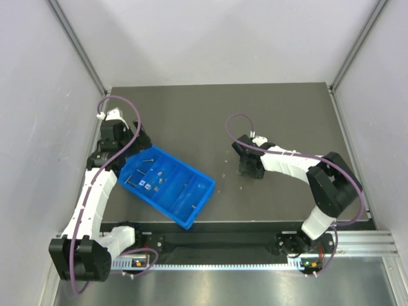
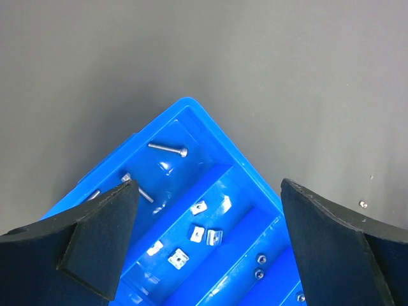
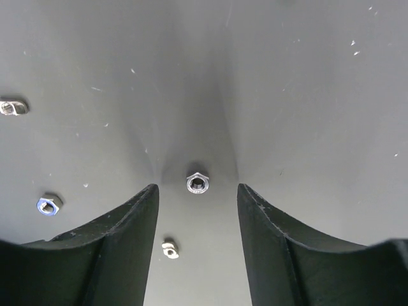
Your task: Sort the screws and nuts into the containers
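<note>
The containers are the sections of one blue tray [image 1: 185,164] lying at the left of the table. My left gripper [image 2: 207,191] hangs open over its far corner with nothing between the fingers. Below it, screws [image 2: 169,148] lie in the end section, square nuts [image 2: 197,233] in the one beside it, and small hex nuts [image 2: 260,258] in a third. My right gripper [image 3: 197,188] is down at the table right of the tray. A loose hex nut [image 3: 197,182] lies between its fingertips, and the jaws stand apart on both sides without touching it.
More loose pieces lie round the right gripper: a hex nut [image 3: 48,204] to its left, a small piece [image 3: 169,249] between the fingers nearer the wrist, and another [image 3: 13,107] at the far left. Several specks lie on the table beside the tray.
</note>
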Available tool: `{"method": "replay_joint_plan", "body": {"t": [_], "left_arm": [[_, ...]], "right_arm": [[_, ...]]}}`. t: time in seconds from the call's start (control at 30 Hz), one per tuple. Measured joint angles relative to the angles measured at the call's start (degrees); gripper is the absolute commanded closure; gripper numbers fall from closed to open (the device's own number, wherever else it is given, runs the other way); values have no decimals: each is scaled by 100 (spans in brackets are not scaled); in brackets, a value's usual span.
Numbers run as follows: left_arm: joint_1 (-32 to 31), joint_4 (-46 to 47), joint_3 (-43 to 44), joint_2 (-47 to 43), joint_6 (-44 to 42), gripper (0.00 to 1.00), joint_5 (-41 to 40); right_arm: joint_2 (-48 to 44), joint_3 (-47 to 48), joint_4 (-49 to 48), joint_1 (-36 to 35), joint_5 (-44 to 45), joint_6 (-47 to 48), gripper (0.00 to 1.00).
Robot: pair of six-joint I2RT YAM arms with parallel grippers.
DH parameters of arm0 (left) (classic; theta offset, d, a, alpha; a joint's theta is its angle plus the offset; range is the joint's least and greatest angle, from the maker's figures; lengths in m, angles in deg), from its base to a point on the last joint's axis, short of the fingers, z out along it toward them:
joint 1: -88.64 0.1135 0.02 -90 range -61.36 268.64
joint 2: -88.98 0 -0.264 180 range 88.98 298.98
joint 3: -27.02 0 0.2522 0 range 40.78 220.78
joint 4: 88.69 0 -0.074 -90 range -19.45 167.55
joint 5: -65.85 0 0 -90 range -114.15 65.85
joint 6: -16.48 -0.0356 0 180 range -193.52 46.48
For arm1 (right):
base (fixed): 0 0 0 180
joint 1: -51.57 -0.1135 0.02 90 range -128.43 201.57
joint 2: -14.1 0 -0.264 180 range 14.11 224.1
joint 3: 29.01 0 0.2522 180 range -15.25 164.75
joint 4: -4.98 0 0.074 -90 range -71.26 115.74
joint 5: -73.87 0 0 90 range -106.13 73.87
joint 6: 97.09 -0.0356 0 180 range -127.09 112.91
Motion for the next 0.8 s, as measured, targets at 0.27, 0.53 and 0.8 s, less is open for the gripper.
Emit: {"method": "replay_joint_plan", "body": {"t": [0.27, 0.53, 0.8], "left_arm": [[0, 0, 2, 0, 0, 3, 0], [0, 0, 2, 0, 2, 3, 0], [0, 0, 0, 0, 2, 3, 2]], "right_arm": [[138, -2, -111, 0, 59, -48, 59], [164, 9, -107, 0, 109, 7, 74], [190, 31, -127, 0, 127, 22, 96]]}}
